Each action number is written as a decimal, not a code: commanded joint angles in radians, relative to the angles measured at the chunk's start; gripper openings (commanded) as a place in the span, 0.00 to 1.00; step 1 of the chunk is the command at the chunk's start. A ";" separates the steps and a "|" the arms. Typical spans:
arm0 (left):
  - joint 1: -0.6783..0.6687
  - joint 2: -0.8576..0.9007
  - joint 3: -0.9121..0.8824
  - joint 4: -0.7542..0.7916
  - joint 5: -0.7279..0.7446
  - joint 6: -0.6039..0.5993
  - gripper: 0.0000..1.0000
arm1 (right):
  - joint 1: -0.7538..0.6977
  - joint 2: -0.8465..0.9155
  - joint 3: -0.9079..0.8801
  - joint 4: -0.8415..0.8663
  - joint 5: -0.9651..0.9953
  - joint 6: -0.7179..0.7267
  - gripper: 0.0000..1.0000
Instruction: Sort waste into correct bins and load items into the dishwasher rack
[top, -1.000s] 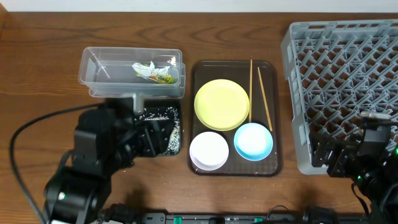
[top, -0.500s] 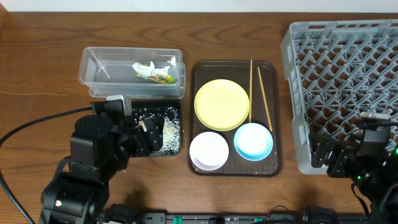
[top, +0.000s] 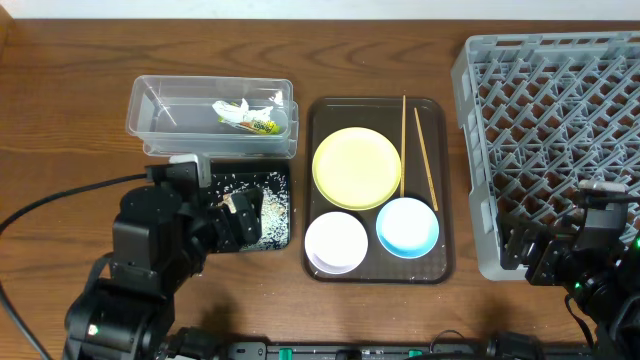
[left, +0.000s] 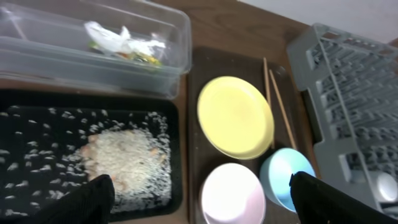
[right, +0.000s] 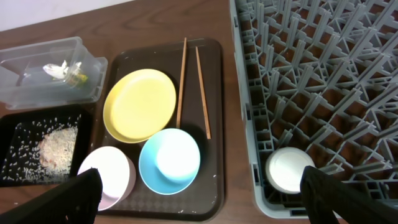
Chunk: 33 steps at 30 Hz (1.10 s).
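Here, crumbs (left: 127, 158) in black tray (left: 175, 162).

Pale-yellow plate (top: 357, 167), light-blue bowl (top: 407, 227), white bowl (top: 336, 242), grey lattice rack (top: 560, 90), black rice-flecked tray (left: 31, 134).

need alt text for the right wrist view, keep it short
A dark brown tray holds a yellow plate, two chopsticks, a light-blue bowl and a white bowl. Right of it stands the grey rack with one small white dish inside; at left, a clear tub holds litter and a black tray holds rice.
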<state>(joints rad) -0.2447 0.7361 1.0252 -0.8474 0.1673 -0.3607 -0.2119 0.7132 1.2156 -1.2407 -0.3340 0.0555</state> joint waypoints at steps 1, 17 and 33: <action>0.002 -0.059 -0.015 0.030 -0.088 0.044 0.92 | -0.016 0.000 0.005 -0.002 -0.011 -0.016 0.99; 0.002 -0.478 -0.584 0.644 0.016 0.290 0.92 | -0.016 0.000 0.005 -0.002 -0.011 -0.016 0.99; 0.003 -0.734 -1.011 0.853 0.014 0.298 0.93 | -0.016 0.000 0.005 -0.002 -0.011 -0.016 0.99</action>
<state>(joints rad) -0.2447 0.0185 0.0460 -0.0170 0.1776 -0.0772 -0.2119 0.7132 1.2156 -1.2411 -0.3351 0.0547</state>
